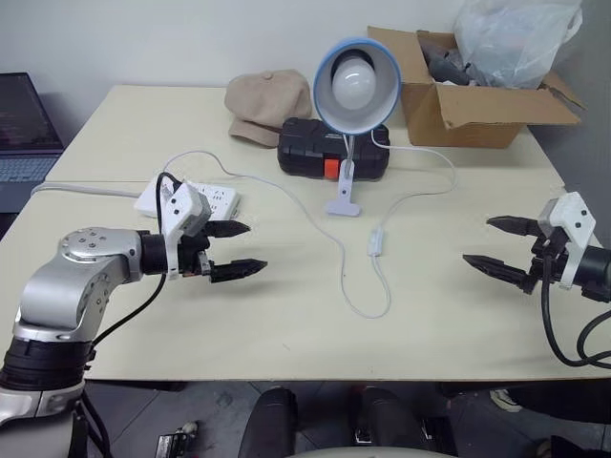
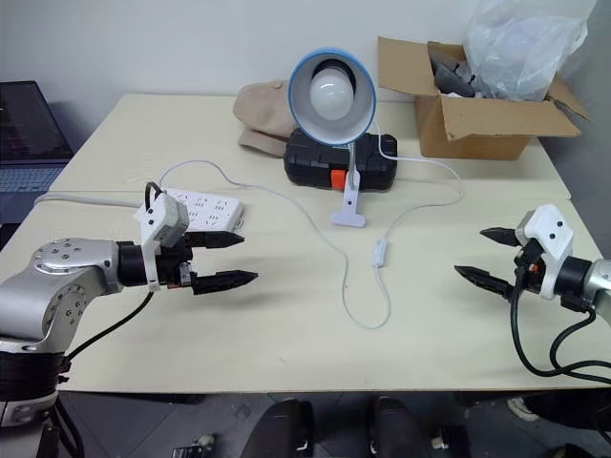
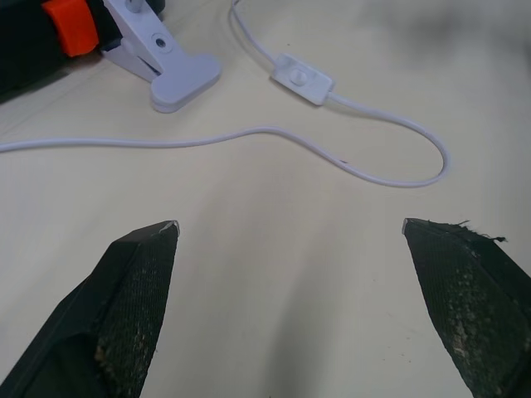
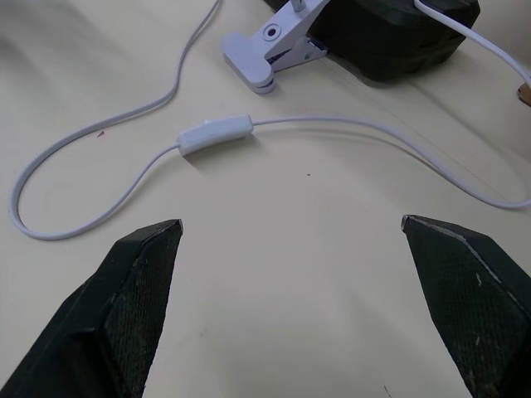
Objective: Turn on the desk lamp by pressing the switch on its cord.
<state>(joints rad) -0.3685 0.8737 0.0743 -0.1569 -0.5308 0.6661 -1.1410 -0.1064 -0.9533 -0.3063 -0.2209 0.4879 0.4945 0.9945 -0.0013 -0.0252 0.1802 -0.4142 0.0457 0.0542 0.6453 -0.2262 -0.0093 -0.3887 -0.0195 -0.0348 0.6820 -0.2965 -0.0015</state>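
Left gripper [image 1: 236, 250] and right gripper [image 1: 496, 244] hover over table [image 1: 286, 324], facing inward, jaws wide apart, empty. Switch [image 1: 377, 242] lies on cord [image 1: 368, 296] between them, near desk lamp [image 1: 355, 86].

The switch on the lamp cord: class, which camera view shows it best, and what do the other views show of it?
The right wrist view: the switch lies large and side-on, unobstructed. The left wrist view shows it smaller, at an angle. Both eye views show it as a small white oblong on the cord, in front of the desk lamp.
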